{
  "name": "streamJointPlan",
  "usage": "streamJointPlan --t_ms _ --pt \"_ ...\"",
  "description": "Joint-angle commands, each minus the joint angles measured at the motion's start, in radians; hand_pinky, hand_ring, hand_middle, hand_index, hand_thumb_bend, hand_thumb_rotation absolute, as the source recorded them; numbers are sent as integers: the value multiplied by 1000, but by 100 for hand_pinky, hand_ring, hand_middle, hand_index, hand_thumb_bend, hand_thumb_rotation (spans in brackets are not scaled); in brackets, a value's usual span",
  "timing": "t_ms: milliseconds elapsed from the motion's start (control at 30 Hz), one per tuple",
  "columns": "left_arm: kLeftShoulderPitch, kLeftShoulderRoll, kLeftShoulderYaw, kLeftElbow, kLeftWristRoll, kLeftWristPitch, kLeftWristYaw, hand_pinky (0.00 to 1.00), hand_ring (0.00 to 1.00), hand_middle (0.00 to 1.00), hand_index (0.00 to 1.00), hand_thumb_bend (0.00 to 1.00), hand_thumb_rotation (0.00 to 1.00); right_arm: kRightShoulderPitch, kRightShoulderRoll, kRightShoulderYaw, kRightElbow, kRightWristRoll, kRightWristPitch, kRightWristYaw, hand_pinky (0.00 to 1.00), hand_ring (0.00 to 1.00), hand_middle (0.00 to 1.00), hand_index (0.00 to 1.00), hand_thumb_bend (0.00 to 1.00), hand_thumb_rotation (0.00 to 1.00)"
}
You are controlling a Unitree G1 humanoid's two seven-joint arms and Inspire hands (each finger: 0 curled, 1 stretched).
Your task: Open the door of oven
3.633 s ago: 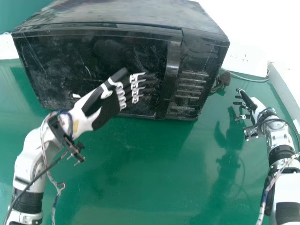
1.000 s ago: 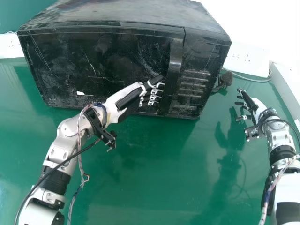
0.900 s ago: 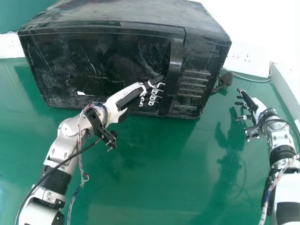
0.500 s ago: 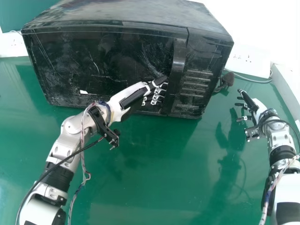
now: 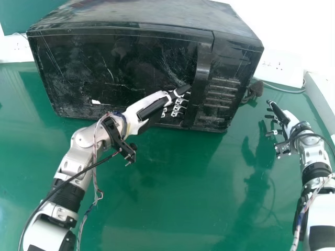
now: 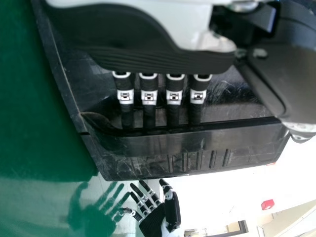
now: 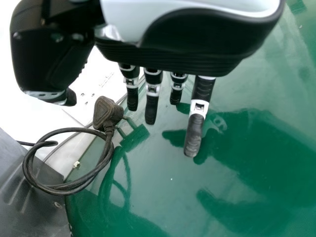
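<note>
The black oven (image 5: 120,73) stands with its door closed, a raised handle (image 5: 202,65) along the door's right side. My left hand (image 5: 152,107) is at the lower part of the handle, thumb uppermost and fingers extended toward it. In the left wrist view, the fingers of my left hand (image 6: 149,96) are fairly straight, and their tips pass out of sight behind the edge of the handle (image 6: 187,140). My right hand (image 5: 282,117) is off to the oven's right with relaxed fingers, holding nothing; in the right wrist view, my right hand (image 7: 192,44) is over the green table.
A black plug (image 7: 106,112) with a coiled cable lies beside the oven's right side. A white socket panel (image 5: 277,65) is behind it. The green table (image 5: 172,188) extends in front of the oven, with a pale wall along the right.
From left of the handle, my left hand has turned thumb-up and moved right to its edge. The oven sits slightly farther right in the head view. My right hand has barely changed.
</note>
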Motion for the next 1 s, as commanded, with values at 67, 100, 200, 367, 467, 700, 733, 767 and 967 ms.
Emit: streamJointPlan --t_ms 67,100,200,367,467,700,733,767,967 --pt "-31 -52 -32 34 33 0 27 84 94 95 94 100 83 71 47 16 45 -14 43 54 59 75 87 94 67 66" --pt "-33 -55 -32 38 33 -6 27 83 93 95 94 100 83 71 47 17 45 -15 44 57 58 75 87 93 67 66" --pt "-39 -63 -33 43 42 -9 31 83 93 95 94 100 83 71 44 23 45 -20 38 67 61 76 87 94 67 66" --pt "-49 -81 -29 53 42 -29 26 79 91 93 92 98 84 69 48 11 46 -11 53 52 56 73 86 94 65 67" --pt "-52 -90 -26 51 40 -34 18 73 86 90 91 99 83 71 47 16 45 -16 44 53 56 72 86 93 67 66" --pt "-45 -99 -26 25 32 -1 16 72 83 89 91 100 82 74 49 4 47 -6 46 35 52 69 84 93 68 64" --pt "-43 -100 -25 17 30 8 17 71 83 89 91 100 81 75 48 5 47 -8 42 38 51 69 84 92 68 64" --pt "-40 -101 -24 7 27 16 17 71 83 88 91 100 81 76 47 11 46 -13 37 42 51 69 84 93 67 65" --pt "-28 -99 -26 -23 28 20 12 71 83 88 91 100 81 74 47 10 46 -12 42 48 44 65 83 93 67 65"
